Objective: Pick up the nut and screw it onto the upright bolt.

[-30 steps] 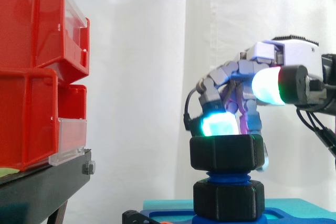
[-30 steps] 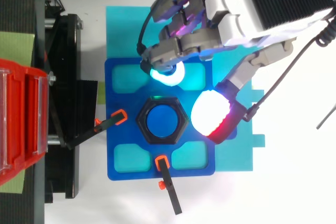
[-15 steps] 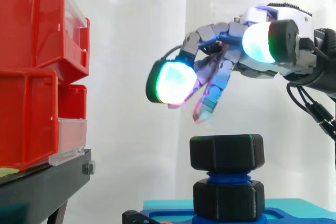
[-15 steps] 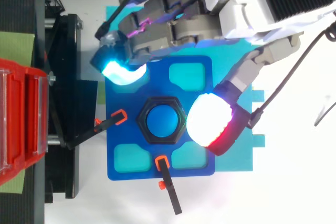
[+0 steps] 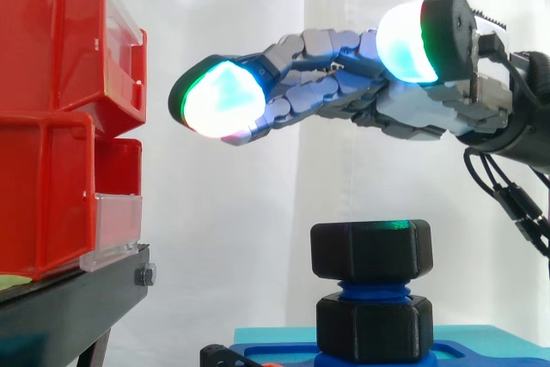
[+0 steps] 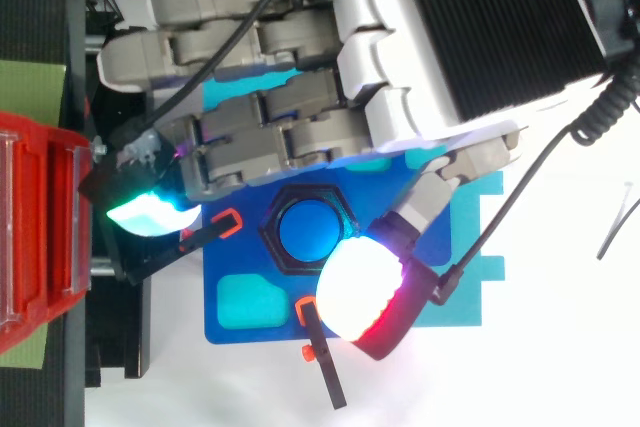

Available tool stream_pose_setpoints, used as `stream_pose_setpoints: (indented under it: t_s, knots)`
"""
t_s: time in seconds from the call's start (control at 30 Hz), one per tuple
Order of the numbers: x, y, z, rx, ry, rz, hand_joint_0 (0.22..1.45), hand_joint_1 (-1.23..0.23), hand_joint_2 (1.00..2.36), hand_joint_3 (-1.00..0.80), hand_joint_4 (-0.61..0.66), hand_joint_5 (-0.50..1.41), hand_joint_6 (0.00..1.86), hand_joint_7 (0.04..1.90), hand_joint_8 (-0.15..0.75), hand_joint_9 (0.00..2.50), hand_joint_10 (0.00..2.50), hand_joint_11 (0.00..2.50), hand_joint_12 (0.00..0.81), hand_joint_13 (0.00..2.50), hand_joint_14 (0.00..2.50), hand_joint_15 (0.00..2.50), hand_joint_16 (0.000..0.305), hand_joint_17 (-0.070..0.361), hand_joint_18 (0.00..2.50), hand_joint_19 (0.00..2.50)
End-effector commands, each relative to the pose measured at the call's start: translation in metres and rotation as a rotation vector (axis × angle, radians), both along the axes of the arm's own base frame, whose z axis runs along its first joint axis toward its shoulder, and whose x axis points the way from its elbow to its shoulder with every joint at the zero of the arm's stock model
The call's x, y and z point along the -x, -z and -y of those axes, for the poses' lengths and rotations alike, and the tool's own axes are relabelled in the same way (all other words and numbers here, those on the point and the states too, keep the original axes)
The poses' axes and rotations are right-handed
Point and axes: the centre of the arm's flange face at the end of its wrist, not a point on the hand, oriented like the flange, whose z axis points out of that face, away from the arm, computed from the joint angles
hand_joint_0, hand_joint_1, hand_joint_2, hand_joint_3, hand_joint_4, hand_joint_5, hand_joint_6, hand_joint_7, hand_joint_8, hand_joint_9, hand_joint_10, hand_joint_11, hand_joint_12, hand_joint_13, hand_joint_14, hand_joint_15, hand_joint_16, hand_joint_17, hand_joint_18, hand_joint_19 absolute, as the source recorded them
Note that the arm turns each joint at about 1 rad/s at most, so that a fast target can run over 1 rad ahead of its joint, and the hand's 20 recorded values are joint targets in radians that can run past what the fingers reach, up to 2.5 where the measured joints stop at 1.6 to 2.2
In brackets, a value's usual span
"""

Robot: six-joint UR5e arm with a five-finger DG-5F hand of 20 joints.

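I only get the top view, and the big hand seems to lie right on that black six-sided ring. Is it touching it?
Observer: No. From the side, the hand hangs well above the nut, fingers stretched straight, with white curtain showing between them.
Operator: Does the nut lie flat on the blue plate?
Observer: No. It sits high on the blue bolt, above a second black nut near the base. A bit of blue thread shows between the two.
Operator: Is the red thing on the left one box?
Observer: It is two red bins, stacked one on the other on a black stand.
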Motion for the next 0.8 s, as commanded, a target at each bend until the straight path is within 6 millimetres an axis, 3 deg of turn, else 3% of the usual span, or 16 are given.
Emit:
stream_pose_setpoints:
  t_s: [0.0,0.17,0.37,0.77]
  knots:
    - [-0.001,0.007,-0.005,-0.002,-0.001,-0.017,0.48,0.0,1.0,-0.5,0.11,-0.18,0.5,0.61,0.128,0.08,0.0,0.0,0.292,0.0,0.0,0.0,0.034,0.077,0.0,0.0]
    - [0.001,0.011,-0.006,0.004,-0.002,-0.039,0.48,-0.02,1.0,-0.5,0.15,-0.15,0.5,0.72,0.161,0.18,0.0,0.0,0.293,0.04,0.0,0.0,0.034,0.076,0.0,0.0]
    - [0.01,0.034,-0.009,0.02,-0.008,-0.055,0.49,-0.04,1.0,-0.5,0.18,-0.13,0.5,0.8,0.182,0.29,0.0,0.0,0.286,0.15,0.0,0.0,0.031,0.07,0.0,0.0]
    - [0.013,0.037,-0.011,0.025,-0.032,-0.074,0.49,-0.05,1.0,-0.5,0.21,-0.11,0.5,0.88,0.192,0.33,0.0,0.0,0.284,0.2,0.0,0.0,0.03,0.068,0.0,0.0]
